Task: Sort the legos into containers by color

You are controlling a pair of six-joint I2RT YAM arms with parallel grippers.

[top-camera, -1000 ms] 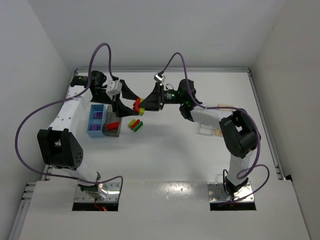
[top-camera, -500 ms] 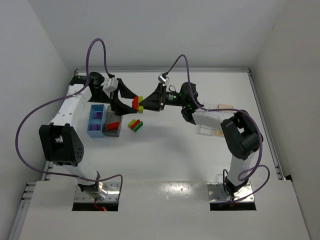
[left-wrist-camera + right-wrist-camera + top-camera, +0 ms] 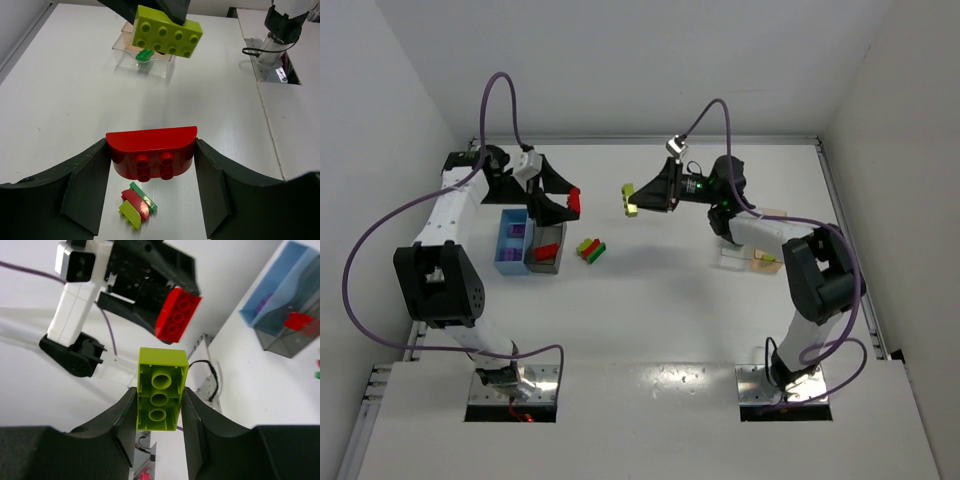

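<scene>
Above the bench (image 3: 660, 310), the left tool (image 3: 152, 167) pinches a red brick (image 3: 151, 149) by its ends; facing it, apart, the right tool (image 3: 159, 407) clamps a yellow-green brick (image 3: 161, 387). Loose bricks (image 3: 590, 248) lie below, beside what looks like a grey bin (image 3: 542, 267).

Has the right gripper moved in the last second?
Yes. The right gripper, shut on the yellow-green brick, has pulled rightward, from just beyond the loose brick pile to well right of it, separating from the left gripper and its red brick.
</scene>
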